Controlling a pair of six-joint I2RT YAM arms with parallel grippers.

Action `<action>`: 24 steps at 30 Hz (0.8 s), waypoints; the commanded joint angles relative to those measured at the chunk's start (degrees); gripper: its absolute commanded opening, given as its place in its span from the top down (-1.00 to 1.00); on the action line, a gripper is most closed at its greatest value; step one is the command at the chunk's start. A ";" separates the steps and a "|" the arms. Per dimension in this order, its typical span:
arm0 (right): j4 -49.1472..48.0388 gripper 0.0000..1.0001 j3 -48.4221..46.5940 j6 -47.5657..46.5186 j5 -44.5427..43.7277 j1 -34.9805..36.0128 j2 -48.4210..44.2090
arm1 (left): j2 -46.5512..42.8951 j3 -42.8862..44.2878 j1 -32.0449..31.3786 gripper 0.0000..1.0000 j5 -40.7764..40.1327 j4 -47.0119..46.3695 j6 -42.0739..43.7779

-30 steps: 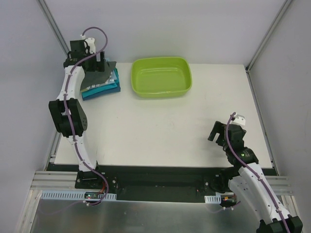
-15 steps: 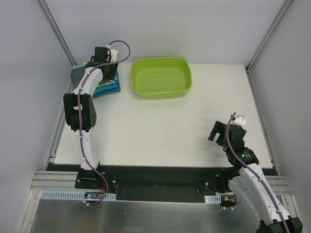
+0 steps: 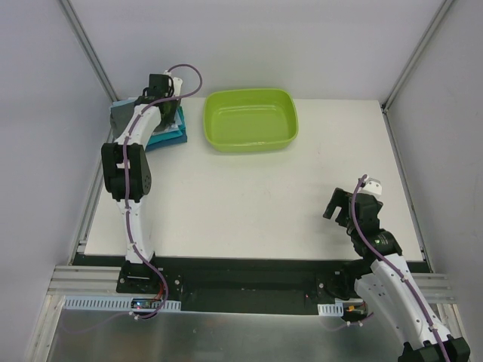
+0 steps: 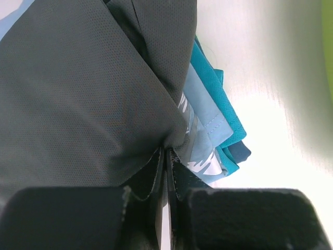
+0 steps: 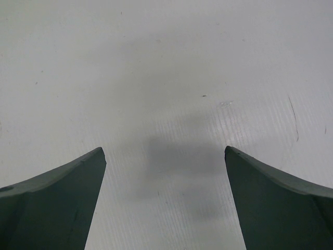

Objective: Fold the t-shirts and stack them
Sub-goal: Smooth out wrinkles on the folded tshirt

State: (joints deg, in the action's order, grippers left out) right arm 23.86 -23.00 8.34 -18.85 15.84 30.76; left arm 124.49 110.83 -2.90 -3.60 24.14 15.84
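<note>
The t-shirts lie in a folded stack (image 3: 164, 136) at the table's far left corner. The dark grey t-shirt (image 4: 78, 94) is on top. Under it are a light blue one with white letters (image 4: 205, 119) and teal ones (image 4: 221, 101). My left gripper (image 4: 167, 152) is down on the stack, its jaws pressed together, with the grey cloth puckered between the tips. In the top view the left gripper (image 3: 164, 104) sits over the stack's right side. My right gripper (image 5: 164, 151) hovers open over bare table, near the front right in the top view (image 3: 341, 205).
A lime-green plastic tub (image 3: 250, 94) stands at the back middle, just right of the stack. The table's left edge (image 3: 96, 197) runs close by the left arm, and frame posts rise at both back corners.
My left arm came down onto the stack's right side, and its jaws closed on the grey cloth. The right arm stayed still.
</note>
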 commanded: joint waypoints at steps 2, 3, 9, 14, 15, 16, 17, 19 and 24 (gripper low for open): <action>-0.74 -0.99 -1.61 0.19 -0.93 -0.19 -0.18 | -6.09 0.80 1.92 1.00 8.23 -1.29 -2.91; -0.74 -0.99 -1.69 0.19 -0.92 -0.28 -0.09 | -6.53 0.80 2.45 1.00 10.08 -1.38 -3.52; -0.65 -0.99 -1.52 0.36 -0.57 -0.19 -0.44 | -7.77 0.01 4.39 1.00 13.96 -1.29 -2.92; -0.65 -0.99 -1.52 0.45 -0.40 -0.28 -0.36 | -9.70 -4.21 4.48 1.00 21.33 -1.20 -0.11; -0.65 -0.99 -1.52 0.36 -0.48 -0.19 -0.35 | -9.79 -4.82 4.57 1.00 22.65 -1.11 0.33; -0.65 -0.99 -1.60 0.36 -0.57 -0.19 -0.18 | -9.35 -5.09 4.48 1.00 22.75 -1.20 0.08; -0.65 -0.99 -1.60 0.36 -0.40 -0.19 -0.09 | -8.91 -4.92 4.48 1.00 22.32 -1.20 -0.28; -0.65 -0.99 -1.60 0.36 -0.57 -0.19 0.00 | -7.34 -4.48 4.48 1.00 21.96 -1.11 -0.98; -0.65 -0.99 -1.60 0.45 -0.75 -0.19 0.00 | -5.22 -5.36 3.69 1.00 18.55 -0.76 0.42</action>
State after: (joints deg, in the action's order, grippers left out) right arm 23.88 -23.00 8.38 -18.83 15.84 30.76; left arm 118.17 106.24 1.74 15.64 23.24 14.46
